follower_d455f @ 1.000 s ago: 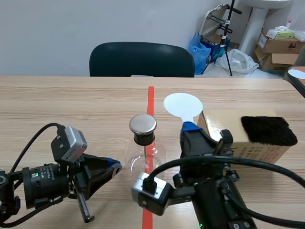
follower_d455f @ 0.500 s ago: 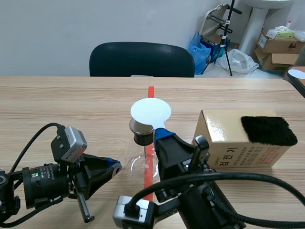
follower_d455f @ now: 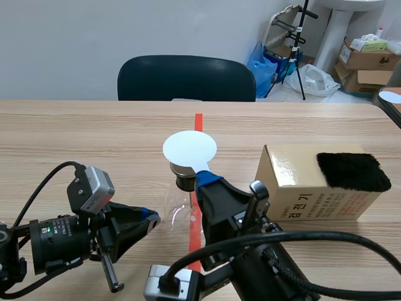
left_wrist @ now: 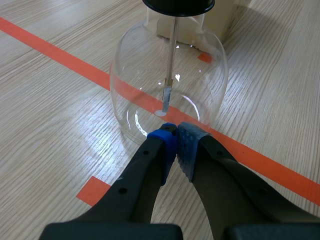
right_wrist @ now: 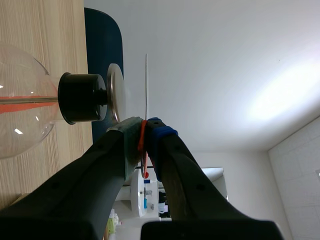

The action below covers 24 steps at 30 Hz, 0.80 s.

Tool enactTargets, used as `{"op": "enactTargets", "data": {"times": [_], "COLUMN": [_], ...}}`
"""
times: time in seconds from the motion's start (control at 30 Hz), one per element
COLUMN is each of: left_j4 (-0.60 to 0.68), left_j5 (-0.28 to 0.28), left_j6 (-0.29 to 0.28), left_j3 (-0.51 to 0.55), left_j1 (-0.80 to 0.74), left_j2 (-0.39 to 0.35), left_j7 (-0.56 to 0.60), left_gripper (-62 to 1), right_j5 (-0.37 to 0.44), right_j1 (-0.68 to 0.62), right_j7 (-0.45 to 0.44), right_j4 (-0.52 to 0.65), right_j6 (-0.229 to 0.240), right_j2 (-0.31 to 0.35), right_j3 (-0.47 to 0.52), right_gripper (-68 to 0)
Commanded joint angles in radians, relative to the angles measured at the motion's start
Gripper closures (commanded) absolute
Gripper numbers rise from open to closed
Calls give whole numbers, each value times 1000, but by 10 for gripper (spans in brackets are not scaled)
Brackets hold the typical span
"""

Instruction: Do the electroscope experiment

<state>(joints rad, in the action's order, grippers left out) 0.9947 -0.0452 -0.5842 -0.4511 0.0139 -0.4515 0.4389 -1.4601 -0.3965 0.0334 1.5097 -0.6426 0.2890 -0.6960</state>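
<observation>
While the right hand (right_wrist: 143, 134), centre frame, pinches the thin handle of a white disc (follower_d455f: 189, 148), that disc hovers just above the metal cap (right_wrist: 116, 92) of the electroscope (follower_d455f: 185, 182), not touching. The left hand (left_wrist: 175, 136), lower left, is closed on nothing, tips at the base of the flask (left_wrist: 135, 80). A push there could slide or tip it on the surface (follower_d455f: 75, 138). Inside the glass hangs a rod (left_wrist: 171, 55) tipped with foil (left_wrist: 166, 94). The cardboard box (follower_d455f: 301, 182), right, is closed.
</observation>
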Motion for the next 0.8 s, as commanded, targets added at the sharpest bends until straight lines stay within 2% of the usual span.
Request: {"op": "enactTargets", "data": {"times": [0.0, 0.6, 0.77], "left_j4": [21, 21, 21], "left_j5": [-14, -14, -14], "left_j6": [-2, -2, -2], "left_j3": [3, 3, 3], "left_j1": [6, 6, 6], "left_j2": [7, 7, 7], "left_j7": [15, 15, 15], "left_gripper": [-32, -32, -32], "right_j5": [-1, -1, -1], "right_j1": [14, 14, 14], "right_j7": [0, 5, 44], "right_j4": [16, 16, 16], "right_j6": [-10, -10, -10], "right_j2": [5, 5, 5], "right_j3": [1, 1, 1], "right_gripper": [-10, -10, -10]}}
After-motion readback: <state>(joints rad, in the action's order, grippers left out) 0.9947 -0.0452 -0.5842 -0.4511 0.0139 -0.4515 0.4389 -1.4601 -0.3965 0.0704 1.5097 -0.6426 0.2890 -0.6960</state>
